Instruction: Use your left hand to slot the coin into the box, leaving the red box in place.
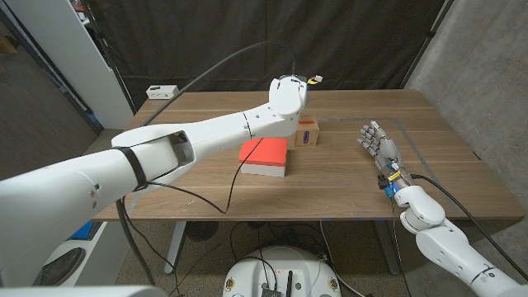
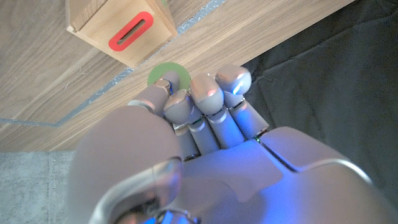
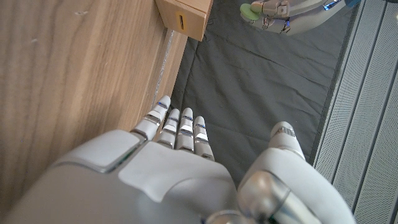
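Observation:
In the left wrist view my left hand (image 2: pixel 199 102) pinches a green coin (image 2: pixel 169 74) at its fingertips, a short way off the small wooden box (image 2: pixel 121 28) and its red-rimmed slot (image 2: pixel 131 33). In the head view the left hand (image 1: pixel 289 92) hovers above the wooden box (image 1: pixel 307 132), which stands on the table beside the flat red box (image 1: pixel 264 153). My right hand (image 1: pixel 379 147) hovers apart above the table to the right, fingers spread, holding nothing. The right wrist view catches the wooden box (image 3: pixel 183 15) and the left hand (image 3: pixel 273 11) with the green coin (image 3: pixel 249 10).
A white device (image 1: pixel 162 91) sits at the table's far left corner. A thin tape line (image 1: pixel 429 153) marks the wooden table (image 1: pixel 346 186) near my right hand. Dark curtain hangs behind; a cable droops under the left arm.

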Controlling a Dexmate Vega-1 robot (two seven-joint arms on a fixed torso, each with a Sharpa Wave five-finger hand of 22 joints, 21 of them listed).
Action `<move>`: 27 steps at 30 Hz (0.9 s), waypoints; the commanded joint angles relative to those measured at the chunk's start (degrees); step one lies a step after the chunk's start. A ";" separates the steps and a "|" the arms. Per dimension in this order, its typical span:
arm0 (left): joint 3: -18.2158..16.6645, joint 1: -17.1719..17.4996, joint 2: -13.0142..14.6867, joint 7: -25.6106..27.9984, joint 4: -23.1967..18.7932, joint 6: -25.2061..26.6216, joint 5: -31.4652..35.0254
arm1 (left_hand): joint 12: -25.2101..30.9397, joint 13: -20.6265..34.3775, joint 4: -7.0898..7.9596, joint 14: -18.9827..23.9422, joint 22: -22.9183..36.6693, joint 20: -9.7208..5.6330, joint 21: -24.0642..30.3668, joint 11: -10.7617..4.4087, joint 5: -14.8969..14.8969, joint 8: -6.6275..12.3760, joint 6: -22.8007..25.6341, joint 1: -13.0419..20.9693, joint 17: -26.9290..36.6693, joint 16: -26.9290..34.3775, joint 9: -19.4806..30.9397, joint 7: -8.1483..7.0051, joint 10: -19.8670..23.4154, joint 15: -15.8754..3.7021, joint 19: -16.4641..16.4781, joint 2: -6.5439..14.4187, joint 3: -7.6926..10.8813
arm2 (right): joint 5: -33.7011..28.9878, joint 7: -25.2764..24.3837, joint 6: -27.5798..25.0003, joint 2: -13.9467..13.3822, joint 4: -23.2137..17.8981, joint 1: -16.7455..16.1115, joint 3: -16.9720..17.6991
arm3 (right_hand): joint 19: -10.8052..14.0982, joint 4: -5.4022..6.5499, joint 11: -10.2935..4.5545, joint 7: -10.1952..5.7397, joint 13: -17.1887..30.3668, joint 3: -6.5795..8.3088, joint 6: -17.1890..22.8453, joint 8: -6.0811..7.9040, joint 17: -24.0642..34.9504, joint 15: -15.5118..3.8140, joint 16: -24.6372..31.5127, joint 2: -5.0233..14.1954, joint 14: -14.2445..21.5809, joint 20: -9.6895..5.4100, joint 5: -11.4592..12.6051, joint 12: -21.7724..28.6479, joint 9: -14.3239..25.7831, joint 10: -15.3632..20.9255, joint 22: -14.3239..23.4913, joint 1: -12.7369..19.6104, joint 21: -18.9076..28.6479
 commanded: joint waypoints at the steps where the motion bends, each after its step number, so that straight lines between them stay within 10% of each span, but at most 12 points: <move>1: 1.98 -1.58 -2.44 2.13 2.70 0.62 -4.30 | -0.63 -0.77 0.49 -0.57 0.19 -4.22 0.15 -0.04 -0.80 1.26 5.39 -1.73 -0.05 -0.61 1.18 5.15 -0.10 0.16 -0.43 0.48 -0.27 | 0.18 -0.29 -0.50 -0.25 -0.75 -1.00 0.24 | 0.49 -0.41 -0.09 0.80 0.27 0.11 0.27 -0.12 -0.06 0.07 0.16 0.40 0.13 -0.02 -0.14 -0.14 0.28 0.26 0.15 0.08 -0.19; 27: 7.72 -5.37 -2.09 5.52 2.78 3.15 -9.91 | -0.67 -0.32 -0.71 -0.14 -0.49 -4.28 0.18 -0.33 -1.83 2.15 6.28 -4.32 -0.25 -0.84 3.33 4.48 0.18 0.10 -0.20 0.83 1.17 | -0.54 -1.32 -0.20 0.11 -1.11 -2.21 0.44 | 0.48 -0.42 -0.06 0.75 0.27 0.12 0.26 -0.12 -0.09 0.10 0.16 0.44 0.15 0.08 -0.13 -0.14 0.28 0.27 0.15 0.09 -0.20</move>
